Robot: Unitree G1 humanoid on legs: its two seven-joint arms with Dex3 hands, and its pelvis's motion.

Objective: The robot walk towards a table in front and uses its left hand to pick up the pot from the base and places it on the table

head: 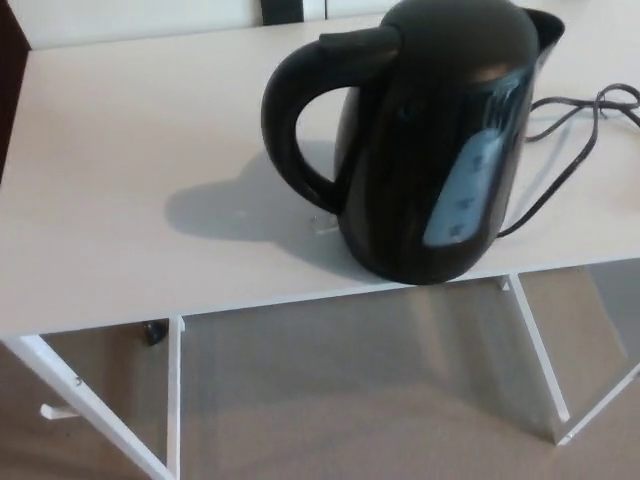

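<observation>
Presently, a glossy black plastic pot [430, 150] is sitting near the white table [120, 200] edge.
Its handle [290, 120] is facing left, suiting the left hand; both hands are out of view, so I cannot tell their finger state.

A black electric kettle [420, 130] stands upright on a white table [130, 180], close to the front edge and toward the table's right side. Its looped handle [290, 110] points left and its spout [548, 25] points right, toward the far edge. A pale blue water-level window [465, 190] runs down its glossy side. Whether a separate base sits under it cannot be told. A black cord [570, 150] curls across the surface from behind the kettle toward the right edge. The kettle's shadow [235, 205] falls to the left, under the handle. Below the front edge, white table legs [175, 400] stand on beige carpet [360, 400].
</observation>
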